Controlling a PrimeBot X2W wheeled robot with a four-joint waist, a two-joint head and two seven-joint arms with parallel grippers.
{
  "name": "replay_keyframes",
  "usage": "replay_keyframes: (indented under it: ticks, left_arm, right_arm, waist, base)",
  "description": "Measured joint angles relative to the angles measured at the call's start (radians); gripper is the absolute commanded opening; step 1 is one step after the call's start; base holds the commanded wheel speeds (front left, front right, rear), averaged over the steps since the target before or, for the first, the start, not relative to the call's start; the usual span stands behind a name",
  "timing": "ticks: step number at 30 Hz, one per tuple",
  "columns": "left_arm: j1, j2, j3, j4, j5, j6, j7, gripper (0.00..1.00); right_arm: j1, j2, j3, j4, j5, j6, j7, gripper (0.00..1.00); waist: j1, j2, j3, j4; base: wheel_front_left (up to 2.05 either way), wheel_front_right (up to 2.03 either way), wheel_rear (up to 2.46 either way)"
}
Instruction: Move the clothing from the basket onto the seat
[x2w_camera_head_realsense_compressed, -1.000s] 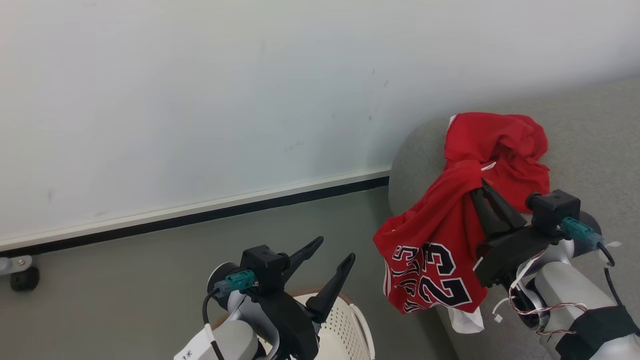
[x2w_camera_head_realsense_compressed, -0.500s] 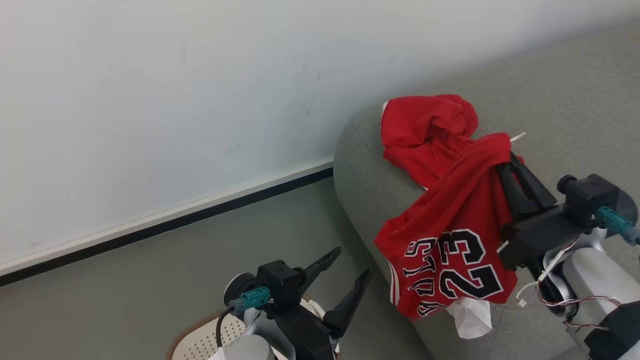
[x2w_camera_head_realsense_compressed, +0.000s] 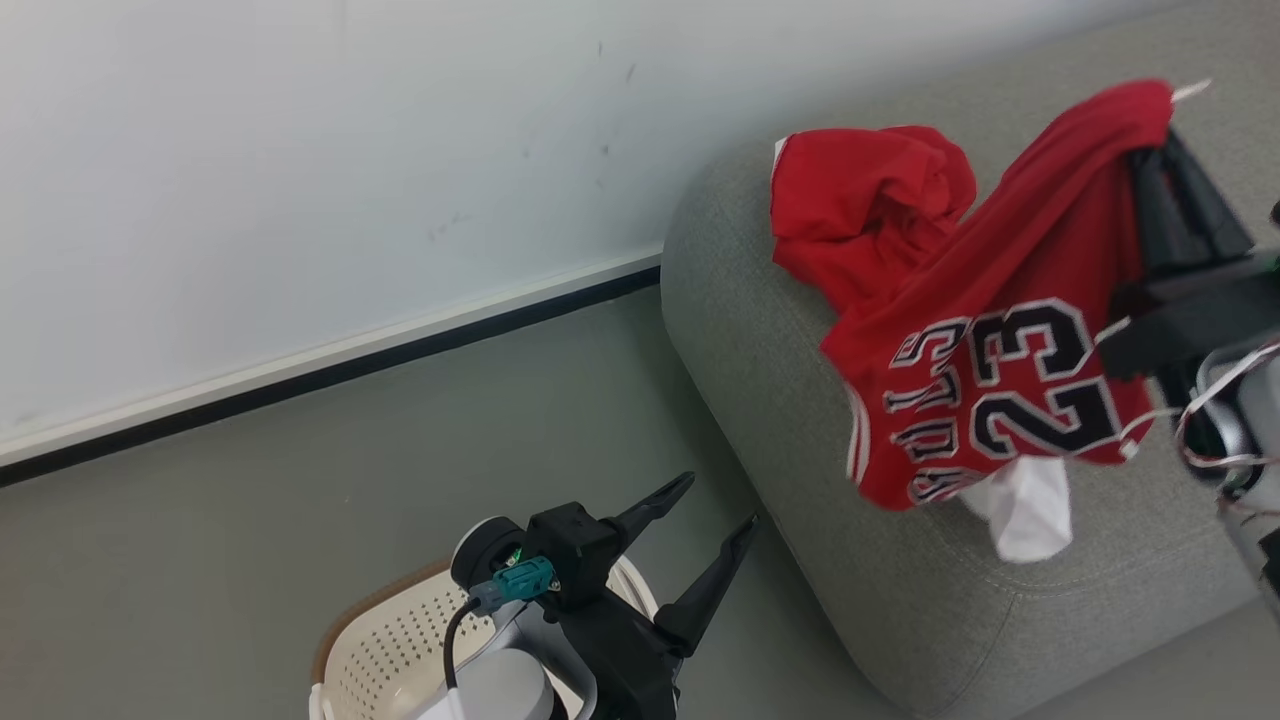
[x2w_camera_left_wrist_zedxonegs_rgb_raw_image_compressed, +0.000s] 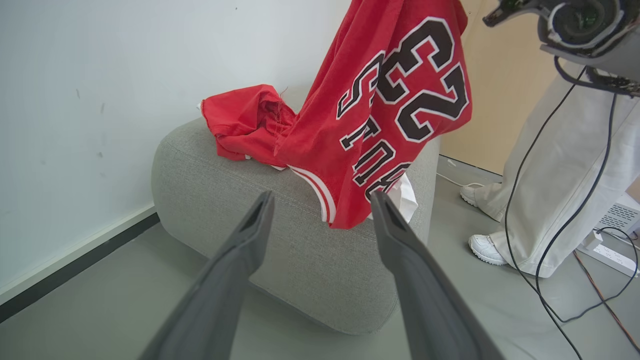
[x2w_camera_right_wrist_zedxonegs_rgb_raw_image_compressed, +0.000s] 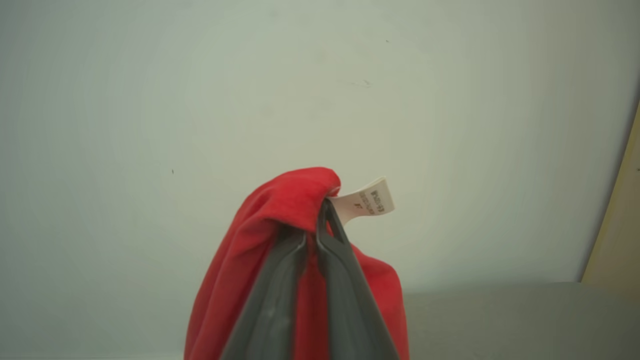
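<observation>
Left end effector (x2w_camera_head_realsense_compressed: 720, 500) is parked low with its fingers spread wide and nothing held between them, right above the basket (x2w_camera_head_realsense_compressed: 390, 620) on the floor. What can be seen of the basket's perforated inside looks bare, but part of it is hidden behind the arm, so that can't be called for sure.

Just past it the seat (x2w_camera_head_realsense_compressed: 790, 480) is found, a big grey cushion set against the wall. Over it the jersey (x2w_camera_head_realsense_compressed: 1000, 330) is held up by one bunched corner, pinched in the right end effector (x2w_camera_right_wrist_zedxonegs_rgb_raw_image_compressed: 320, 210). Its fingers are pressed together on the red cloth, and a small white tag (x2w_camera_right_wrist_zedxonegs_rgb_raw_image_compressed: 367, 202) pokes out beside the tips. Most of the jersey hangs free above the cushion, and whether its lower hem touches the seat can't be told. A white bit of cloth (x2w_camera_head_realsense_compressed: 1030, 505) dangles from underneath.

Further back, the plain red garment (x2w_camera_head_realsense_compressed: 870, 210) is already lying crumpled on the seat's far corner by the wall. Beyond the seat, a person's legs (x2w_camera_left_wrist_zedxonegs_rgb_raw_image_compressed: 550, 165) in pale trousers can be made out.

So roughly: one piece is judged done, and the second is over the target but not set down yet. What's left is probably lowering it, letting go, and a check that nothing remains in the basket.
</observation>
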Motion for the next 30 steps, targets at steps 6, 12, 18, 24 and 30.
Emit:
replay_keyframes:
  ticks: [6,12,18,24,30]
  left_arm:
    - [-0.031,0.013,0.009,-0.045,0.019,0.022,0.007,1.00]
    - [-0.068,0.040,0.014,-0.074,0.033,0.026,0.023,1.00]
    - [-0.112,0.047,0.018,-0.095,0.045,0.033,0.035,1.00]
    - [-0.131,0.063,0.023,-0.119,0.058,0.035,0.043,1.00]
    - [-0.146,0.084,0.035,-0.156,0.080,0.049,0.053,1.00]
  right_arm:
    - [-0.175,-0.041,-0.062,0.026,0.001,0.000,0.006,0.00]
    - [-0.337,-0.091,-0.110,0.079,-0.004,-0.012,0.021,0.00]
    - [-0.435,-0.138,-0.146,0.179,-0.013,-0.036,0.032,0.00]
    - [-0.469,-0.146,-0.147,0.253,-0.027,-0.046,0.032,0.00]
    - [-0.488,-0.166,-0.152,0.302,-0.054,-0.063,0.031,0.00]
  waist:
    - [0.0000,0.0001,0.053,0.021]
    - [0.0001,0.0001,0.120,0.046]
    - [0.0001,0.0000,0.186,0.076]
    - [0.0001,0.0001,0.239,0.110]
    - [0.0000,0.0001,0.285,0.137]
  base:
    - [0.00,0.00,0.00]
    - [0.00,0.00,0.00]
    - [0.00,0.00,0.00]
    - [0.00,0.00,0.00]
    - [0.00,0.00,0.00]
